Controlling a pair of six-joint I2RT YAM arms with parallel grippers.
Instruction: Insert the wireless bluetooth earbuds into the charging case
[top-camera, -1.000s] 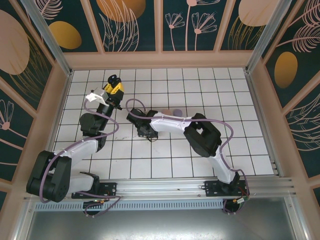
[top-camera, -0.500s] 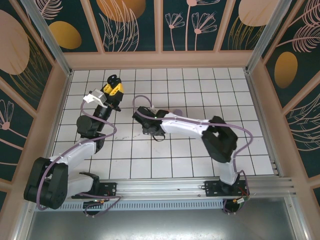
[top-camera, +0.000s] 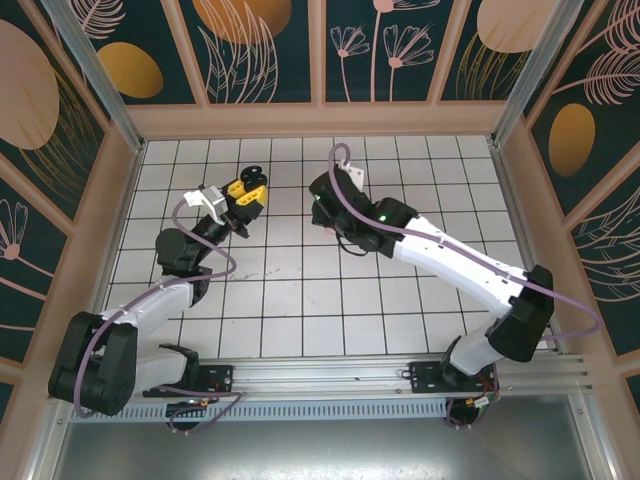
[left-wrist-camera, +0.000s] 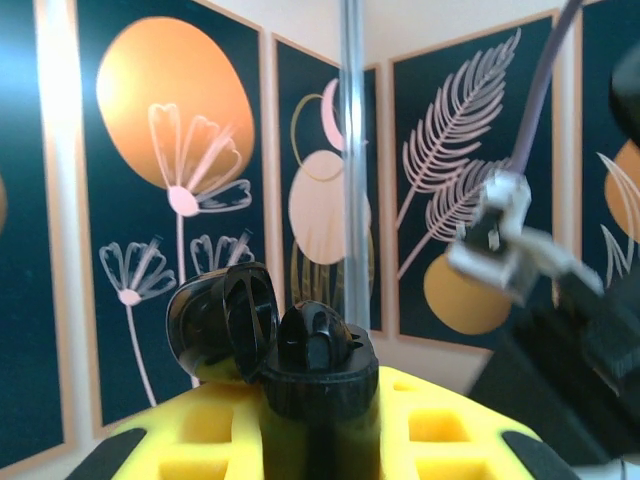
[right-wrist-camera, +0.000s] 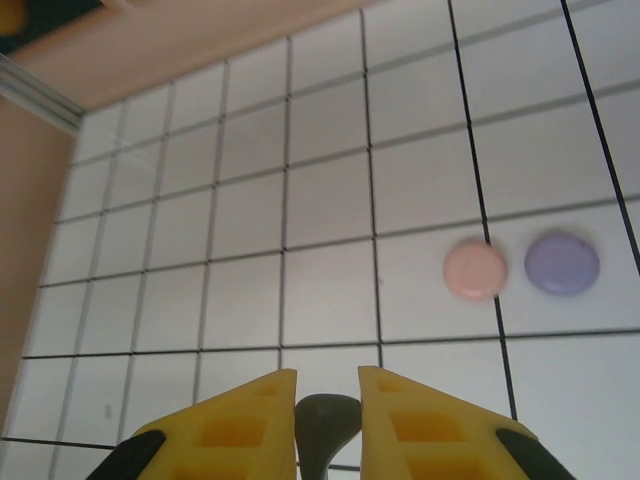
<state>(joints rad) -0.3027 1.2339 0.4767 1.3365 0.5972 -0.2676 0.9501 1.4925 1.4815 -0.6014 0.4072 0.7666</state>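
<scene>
Top external: mounted high behind arm bases (top-camera: 195, 380), tilted down and forward; bases at 6 o'clock, painted back wall (top-camera: 260, 50) at 12, tiled floor (top-camera: 300, 300) taken in from afar.
Left wrist: near-level, facing painted panels (left-wrist-camera: 170, 150) far off; left gripper (left-wrist-camera: 320, 430) clamping charging case (left-wrist-camera: 225, 320) very close at 6 o'clock.
Right wrist: angled down, close over floor; right gripper (right-wrist-camera: 327, 385) pinching dark piece (right-wrist-camera: 327, 425) at 6, pink disc (right-wrist-camera: 474, 270) at 3.
Shared with top view: painted walls, floor tiles respectively.
</scene>
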